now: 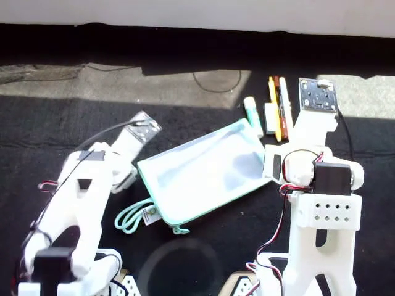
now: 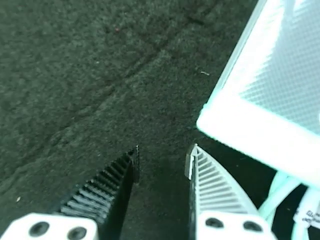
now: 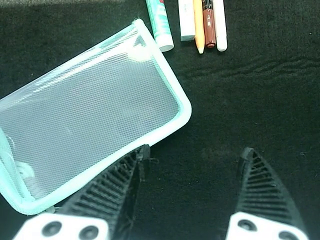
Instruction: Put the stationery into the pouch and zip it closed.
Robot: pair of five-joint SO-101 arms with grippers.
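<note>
The pouch (image 1: 200, 176) lies flat on the table (image 1: 55, 129), stationery (image 1: 276, 110) near one corner; left end effector (image 2: 164, 152) slightly parted just beside the pouch; right end effector (image 3: 196, 151) spread wide, empty.

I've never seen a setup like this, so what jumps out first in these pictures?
The see-through pouch with its mint-green edge lies slantwise in the middle of the black cloth. A row of pens, with a glue stick beside them, lies just beyond its far corner. The left claw and right claw both hang open over the cloth, one near each end of the pouch.
</note>
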